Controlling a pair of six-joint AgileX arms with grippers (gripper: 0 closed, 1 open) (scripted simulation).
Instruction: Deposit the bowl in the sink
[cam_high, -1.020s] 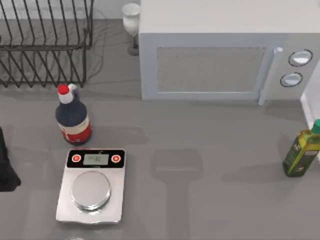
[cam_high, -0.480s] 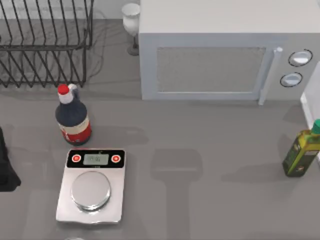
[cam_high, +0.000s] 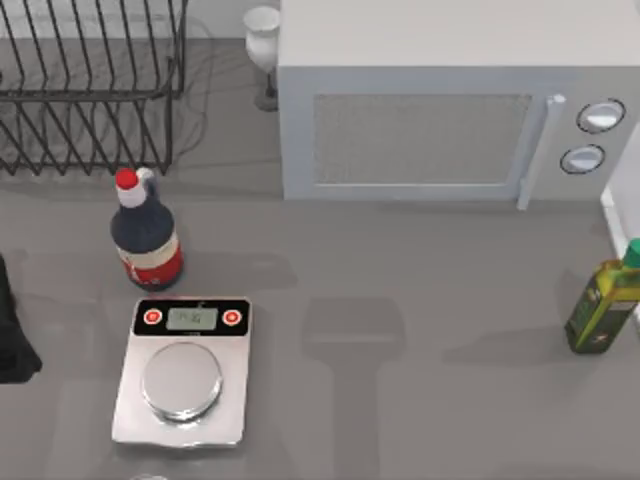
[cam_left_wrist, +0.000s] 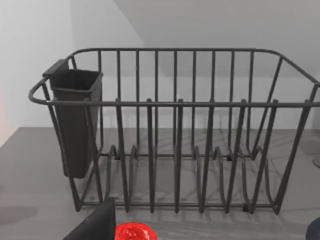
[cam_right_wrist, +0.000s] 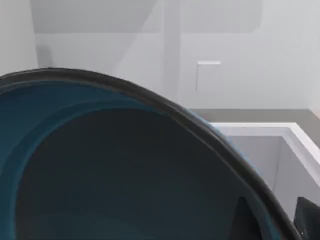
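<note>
The bowl (cam_right_wrist: 115, 170), teal inside, is close to the right wrist camera beside the white sink (cam_right_wrist: 280, 150); grip unclear

Top view: the black wire dish rack (cam_high: 90, 85) is cut off by the upper and left frame edges. The green oil bottle with a teal cap (cam_high: 603, 300) is clipped at the right edge. The grey digits on the silver kitchen scale's display (cam_high: 191, 318) are too small to read.

Right wrist view: the glossy teal-blue bowl with a dark rim (cam_right_wrist: 100, 165) runs off the left and lower edges and hides most of the white-walled sink (cam_right_wrist: 280, 150) behind it.

Left wrist view: a round red cap (cam_left_wrist: 135, 232) is cut by the lower edge.
</note>
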